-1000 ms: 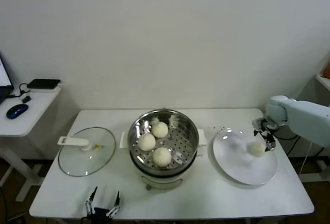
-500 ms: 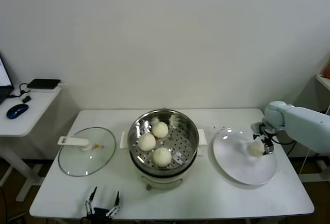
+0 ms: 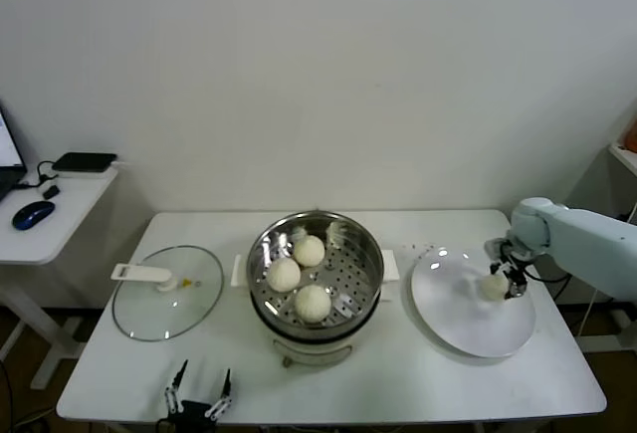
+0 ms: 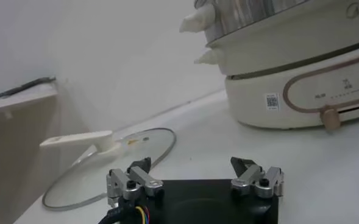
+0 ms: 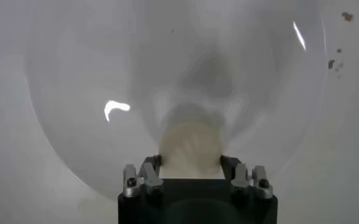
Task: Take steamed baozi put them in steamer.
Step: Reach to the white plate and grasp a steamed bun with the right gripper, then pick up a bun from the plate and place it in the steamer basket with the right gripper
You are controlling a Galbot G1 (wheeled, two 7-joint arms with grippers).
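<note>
right gripper reaches in from the right, bent down over the plate, fingers closing around a baozi. left gripper sits low at the table's near edge, fingers apart.

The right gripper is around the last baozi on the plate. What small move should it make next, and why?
Probably finish closing, then lift straight up. In the right wrist view the right gripper has its fingers at both sides of the last baozi, which looks just at the white plate. The steamer holds three buns and has free tray space. The left gripper waits near the table's front edge.
</note>
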